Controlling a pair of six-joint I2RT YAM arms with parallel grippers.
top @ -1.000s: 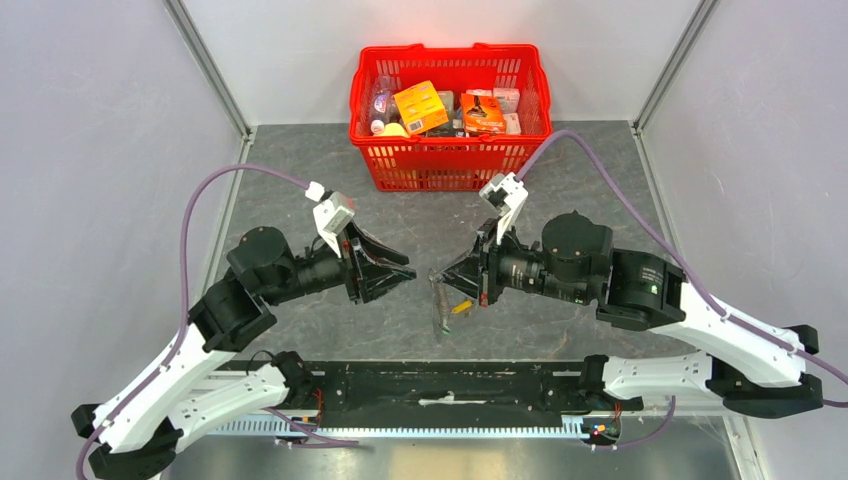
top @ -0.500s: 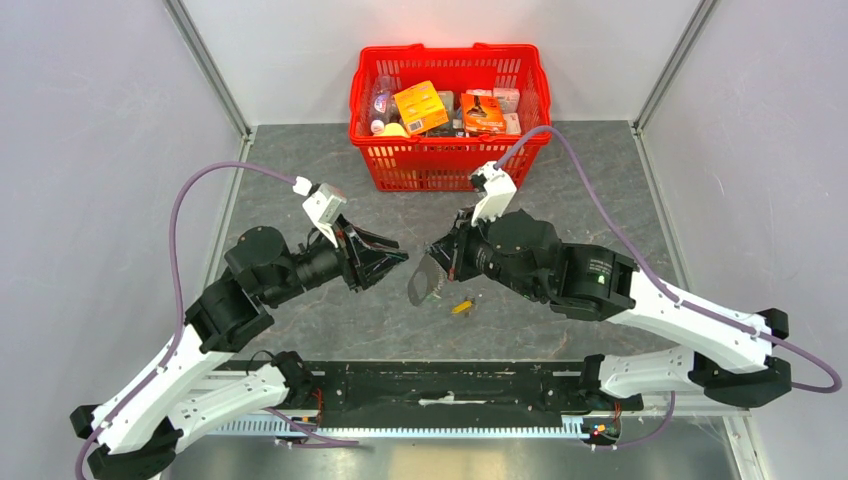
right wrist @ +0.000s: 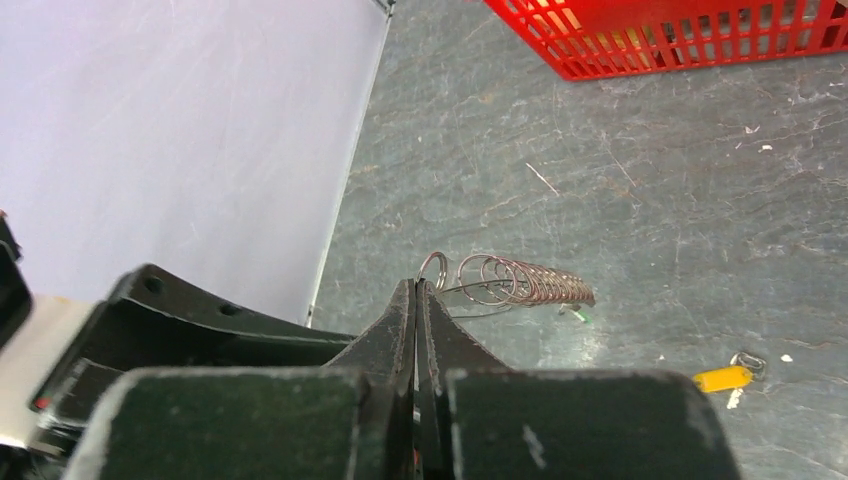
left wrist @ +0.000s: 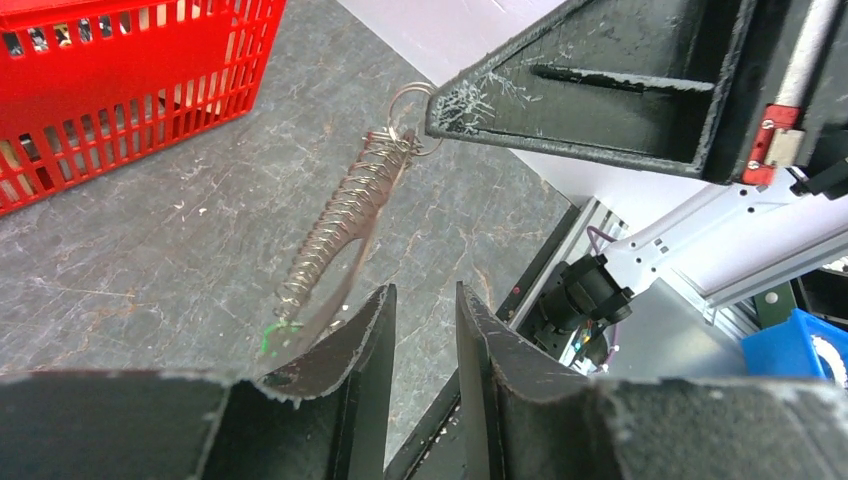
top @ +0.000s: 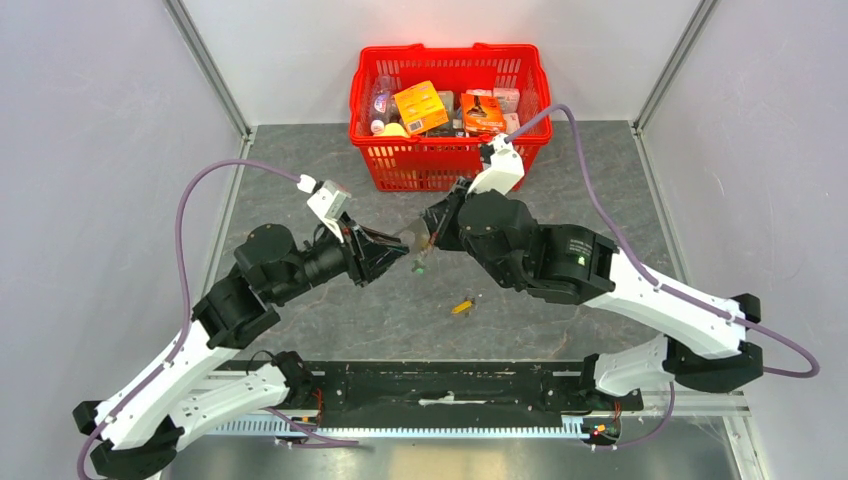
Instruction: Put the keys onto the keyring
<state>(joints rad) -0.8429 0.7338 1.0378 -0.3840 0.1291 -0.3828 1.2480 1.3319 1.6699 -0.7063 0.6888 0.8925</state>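
Mid-counter, short of the far edge: my right gripper (right wrist: 417,288) pinches the keyring (right wrist: 520,283) by one end, aloft. My left gripper (left wrist: 425,298) stands narrowly parted at its lower end, beside the green key (left wrist: 268,338). The yellow key (top: 461,306) lies nearer the front edge.

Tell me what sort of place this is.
Probably a robotics lab test cell: plain pale panels box in a grey table, a left arm and right arm are bolted at its near edge, and a red basket of packaged goods sits at the back.
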